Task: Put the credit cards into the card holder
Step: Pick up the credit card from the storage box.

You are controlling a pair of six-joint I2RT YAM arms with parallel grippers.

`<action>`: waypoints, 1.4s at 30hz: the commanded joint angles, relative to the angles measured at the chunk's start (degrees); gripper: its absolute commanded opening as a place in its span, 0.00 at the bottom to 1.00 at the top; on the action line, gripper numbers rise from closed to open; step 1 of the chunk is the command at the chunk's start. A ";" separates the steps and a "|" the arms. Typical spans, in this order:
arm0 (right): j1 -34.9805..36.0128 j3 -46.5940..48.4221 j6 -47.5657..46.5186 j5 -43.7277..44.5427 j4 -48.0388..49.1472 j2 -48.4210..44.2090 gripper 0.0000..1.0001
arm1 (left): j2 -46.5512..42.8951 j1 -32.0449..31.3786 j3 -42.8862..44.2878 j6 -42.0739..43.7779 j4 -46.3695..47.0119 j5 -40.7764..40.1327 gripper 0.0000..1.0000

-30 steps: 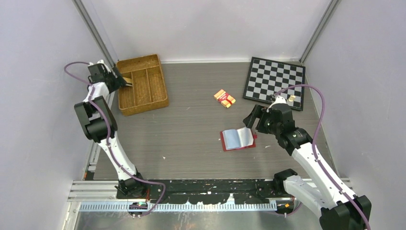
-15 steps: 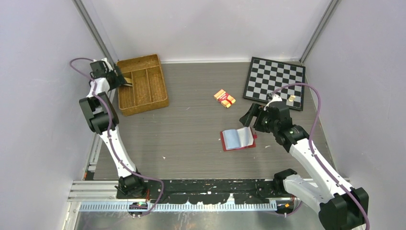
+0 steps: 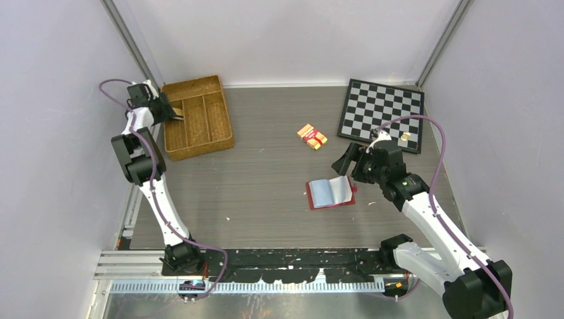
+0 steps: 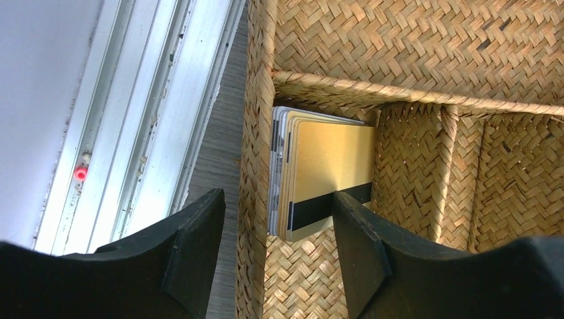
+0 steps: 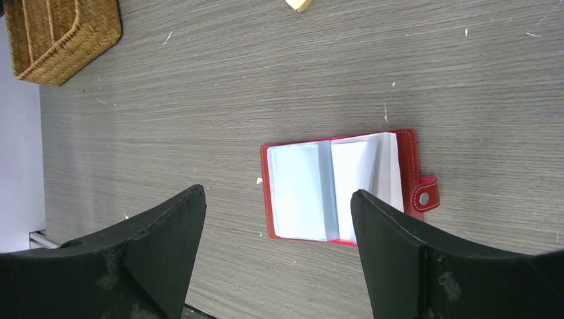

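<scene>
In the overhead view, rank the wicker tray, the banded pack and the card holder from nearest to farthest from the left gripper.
1. Wicker tray: far left; the left gripper is at its left edge.
2. Banded pack: mid-table, well right of the tray.
3. Card holder: lying open, farther right and toward the near edge.

A robot lab cell: plain lilac walls [image 3: 286, 40], aluminium frame posts [image 3: 130, 40], wood-grain table [image 3: 266, 179].
</scene>
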 commanded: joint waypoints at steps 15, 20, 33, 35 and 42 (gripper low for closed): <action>0.11 -0.25 0.40 -1.70 2.68 0.77 0.85 | -5.88 2.95 0.57 2.14 -0.54 -3.60 0.58; 0.11 -0.25 0.35 -1.68 2.68 0.83 0.85 | -6.85 3.27 -0.64 2.23 0.35 -3.77 0.53; 0.11 -0.40 0.35 -2.25 3.38 2.02 0.85 | -5.80 3.29 0.05 2.24 0.80 0.30 0.24; 0.14 -0.36 0.48 -2.38 3.38 2.19 0.85 | -5.75 3.32 0.06 2.23 0.78 0.17 0.19; 0.11 -0.22 0.34 -2.99 3.66 2.82 0.85 | -7.79 3.30 -1.80 1.49 2.32 0.01 0.09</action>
